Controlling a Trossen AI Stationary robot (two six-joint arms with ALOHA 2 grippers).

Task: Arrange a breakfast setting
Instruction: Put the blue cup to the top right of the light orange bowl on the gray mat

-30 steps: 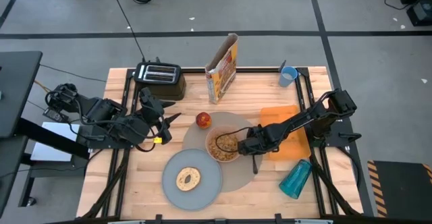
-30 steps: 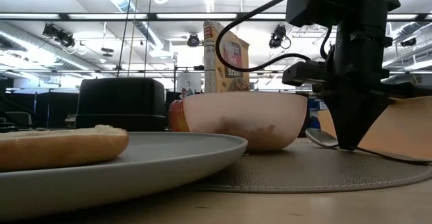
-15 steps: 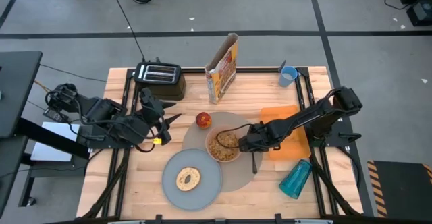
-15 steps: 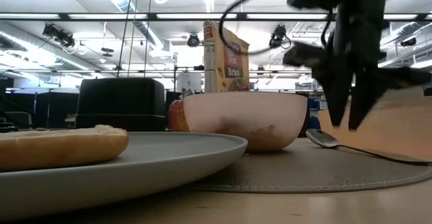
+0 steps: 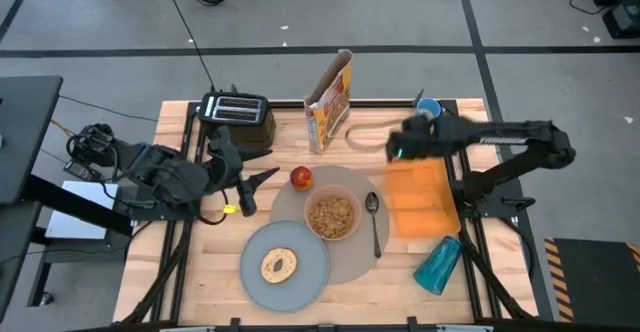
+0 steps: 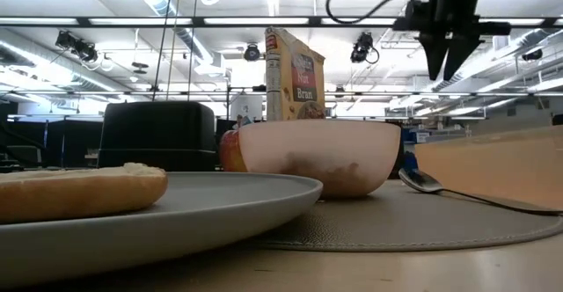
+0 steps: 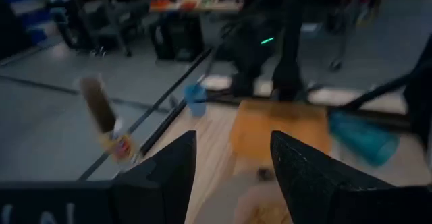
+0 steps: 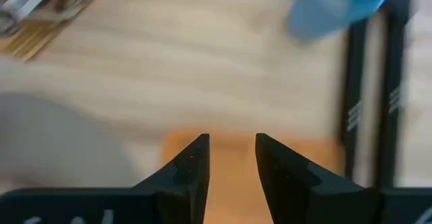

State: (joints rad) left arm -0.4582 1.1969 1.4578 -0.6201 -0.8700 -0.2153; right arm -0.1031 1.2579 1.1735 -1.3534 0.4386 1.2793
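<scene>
The round tan placemat [image 5: 352, 262] holds the pink bowl [image 5: 332, 215] of cereal, with the metal spoon [image 5: 373, 217] lying to its right. The grey plate [image 5: 300, 272] with the bagel [image 5: 279, 265] overlaps the mat's near left. The red apple [image 5: 302, 178] sits at the mat's far edge. The yellow cereal box [image 5: 330, 100] stands behind it, and the light-blue cup [image 5: 428, 110] stands at the far right. My right gripper [image 5: 392, 152] is open and empty, high above the table, also seen in the low view [image 6: 447, 63]. My left gripper [image 5: 262, 179] is open and empty, left of the apple.
An orange mat [image 5: 420, 197] lies right of the placemat. A teal cup [image 5: 437, 262] lies on its side at the near right. A black toaster [image 5: 238, 115] stands at the far left. Bare wood shows between the cereal box and the light-blue cup.
My right gripper has opened beside the bowl, risen off the spoon and swung up and toward the table's far edge, over the orange mat's far end. The spoon stays lying on the placemat to the right of the bowl.
</scene>
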